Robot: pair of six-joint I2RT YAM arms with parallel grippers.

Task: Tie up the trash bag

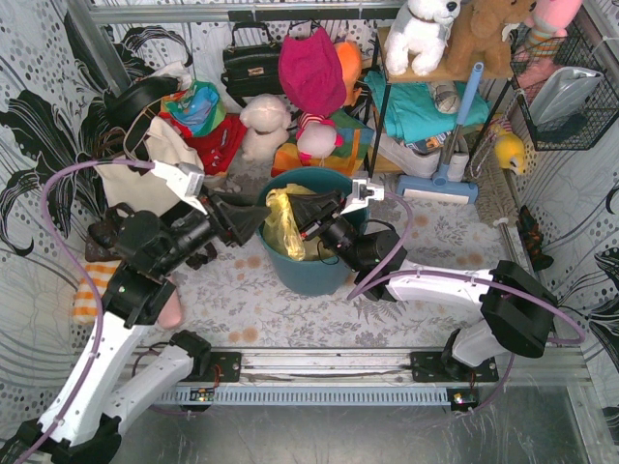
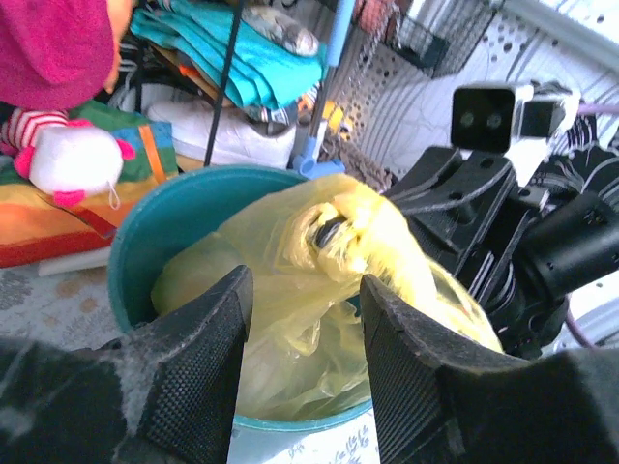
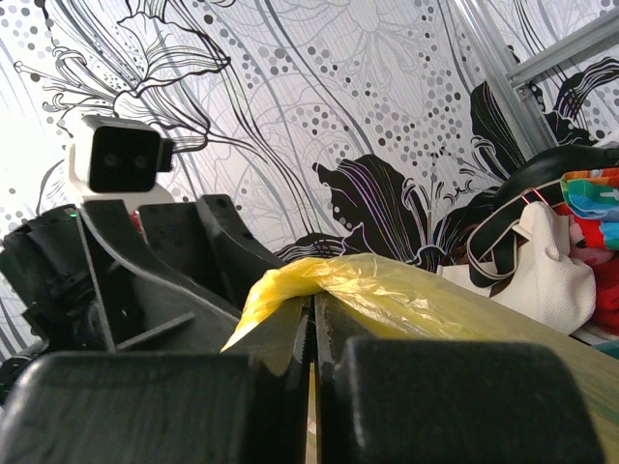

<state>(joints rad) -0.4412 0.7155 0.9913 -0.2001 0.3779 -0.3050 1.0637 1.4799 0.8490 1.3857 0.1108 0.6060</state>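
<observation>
My left gripper [image 1: 257, 215] hovers at the left rim of the teal bin [image 1: 311, 277], jaws apart with nothing between them. The trash bag [image 1: 281, 224] sits in that bin on the surface, its lower part hidden by the bin wall. My right gripper [image 1: 294, 207] has its jaws clamped on a bunched yellow fold at the top, covering the neck.

A teal round bin [image 1: 311, 277] is seen standing on the floral-patterned counter [image 1: 280, 314]. A cream tote bag [image 1: 135, 179] is propped behind it to the left. A black handbag [image 1: 250, 68] is hung at the back. A white plush dog [image 1: 422, 34] and a brown teddy [image 1: 482, 34] are seated on a shelf [image 1: 455, 73].
</observation>
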